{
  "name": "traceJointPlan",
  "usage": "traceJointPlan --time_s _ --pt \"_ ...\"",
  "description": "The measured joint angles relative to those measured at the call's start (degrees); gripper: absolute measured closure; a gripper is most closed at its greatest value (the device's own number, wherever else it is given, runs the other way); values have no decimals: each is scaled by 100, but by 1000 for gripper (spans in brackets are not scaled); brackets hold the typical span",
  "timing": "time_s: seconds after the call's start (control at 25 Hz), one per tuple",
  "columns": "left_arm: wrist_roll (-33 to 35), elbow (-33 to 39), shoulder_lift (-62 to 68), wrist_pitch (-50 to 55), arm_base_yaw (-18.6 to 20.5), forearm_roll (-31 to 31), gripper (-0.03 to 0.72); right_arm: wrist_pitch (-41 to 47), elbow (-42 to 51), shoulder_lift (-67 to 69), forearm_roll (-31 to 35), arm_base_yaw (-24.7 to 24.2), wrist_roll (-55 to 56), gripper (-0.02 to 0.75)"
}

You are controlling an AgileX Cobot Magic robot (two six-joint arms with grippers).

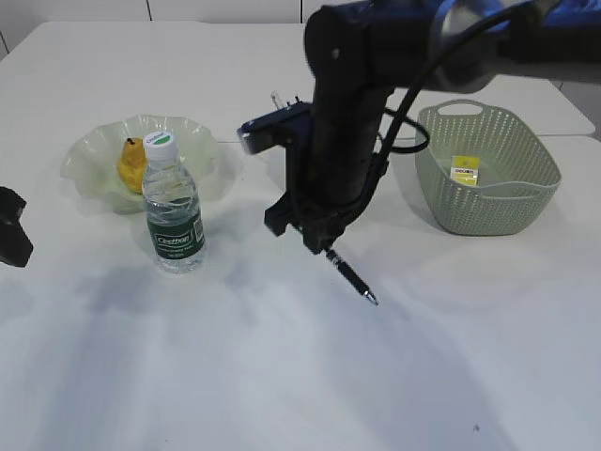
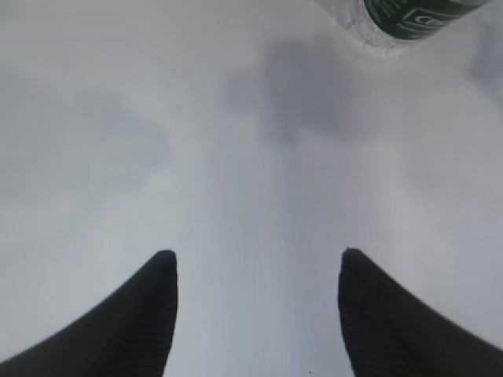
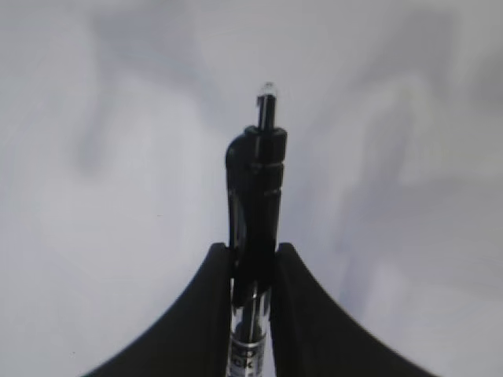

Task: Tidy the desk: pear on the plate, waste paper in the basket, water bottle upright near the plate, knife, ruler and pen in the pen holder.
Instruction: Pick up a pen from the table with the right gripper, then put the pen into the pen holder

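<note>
Pen (image 3: 255, 196) sat pinched between right gripper (image 3: 253, 259) fingers mid-table, tip hanging down; should have stayed clamped until over the holder.

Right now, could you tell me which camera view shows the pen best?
The right wrist view: the pen fills the frame, clamped in the right end effector. The exterior view shows it small and slanted below the arm; the left wrist view shows none of it.
</note>
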Motion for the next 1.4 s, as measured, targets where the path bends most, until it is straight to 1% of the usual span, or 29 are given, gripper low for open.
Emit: traceJointPlan --time_s 0.24,0.36,0.48,0.68,1.04,1.16,1.4 --pt "0 0 0 0 0 0 232 -435 -13 -535 48 -653 -88 648" --pt "0 0 0 0 0 0 232 -801 -159 -577 328 -953 -292 648" --pt "0 0 0 0 0 4 232 -1257 -366 -577 642 -1133 -522 648" --pt "0 0 0 0 0 4 232 -1821 -901 -259 793 -1234 -648 651" --pt "0 0 0 -18 0 4 232 -1979 -2141 823 918 -1244 -682 653" --pt "0 0 0 -18 0 4 232 -2201 -2276 926 932 -1244 -696 654" --pt "0 0 0 -148 0 13 232 -3046 -2313 930 945 -1244 -696 654"
